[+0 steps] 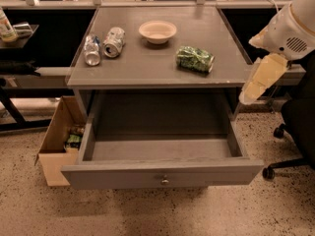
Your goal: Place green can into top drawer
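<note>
The green can [195, 59] lies on its side on the grey table top [147, 68], right of the middle; it is mottled green and white and dented. The top drawer [162, 173] is pulled out wide open below the table top, with one small round knob [164, 181] on its front panel; nothing lies inside it. My arm [261, 77] shows as white and cream links at the right edge, beside the table's right side and apart from the can. The gripper itself is in view.
Two silver cans [103, 45] lie at the table's back left. A cream bowl [157, 31] stands at the back middle. A brown cardboard box [56, 141] sits on the floor left of the drawer. A black office chair [295, 127] stands at the right.
</note>
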Action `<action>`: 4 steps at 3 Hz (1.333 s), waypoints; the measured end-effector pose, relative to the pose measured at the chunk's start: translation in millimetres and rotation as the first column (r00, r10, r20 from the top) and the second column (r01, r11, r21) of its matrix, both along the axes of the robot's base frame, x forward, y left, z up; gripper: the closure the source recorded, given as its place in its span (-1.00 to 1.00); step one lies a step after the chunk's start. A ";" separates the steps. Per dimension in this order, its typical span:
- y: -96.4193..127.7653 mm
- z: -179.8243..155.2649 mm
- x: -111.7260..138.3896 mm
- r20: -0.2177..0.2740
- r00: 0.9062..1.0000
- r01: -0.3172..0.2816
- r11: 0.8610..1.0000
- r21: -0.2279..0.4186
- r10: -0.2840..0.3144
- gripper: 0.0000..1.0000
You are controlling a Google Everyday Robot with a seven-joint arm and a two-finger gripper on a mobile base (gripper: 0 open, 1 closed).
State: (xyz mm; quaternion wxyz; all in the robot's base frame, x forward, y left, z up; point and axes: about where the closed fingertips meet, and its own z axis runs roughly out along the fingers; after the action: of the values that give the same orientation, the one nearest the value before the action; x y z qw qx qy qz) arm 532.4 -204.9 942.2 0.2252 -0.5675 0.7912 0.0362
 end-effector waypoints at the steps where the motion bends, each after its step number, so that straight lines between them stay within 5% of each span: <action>1: 0.0 0.0 0.0 0.000 1.000 0.000 1.000 0.000 0.000 -1.00; 2: 3.1 -9.0 16.2 0.012 1.000 0.013 0.999 0.029 -0.014 -1.00; 4: 27.8 -37.1 113.0 0.046 0.997 0.049 0.989 0.142 -0.056 -1.00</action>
State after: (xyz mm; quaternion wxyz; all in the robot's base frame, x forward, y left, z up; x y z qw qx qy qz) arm 645.5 -177.1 905.1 0.2853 -0.5297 0.7956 0.0719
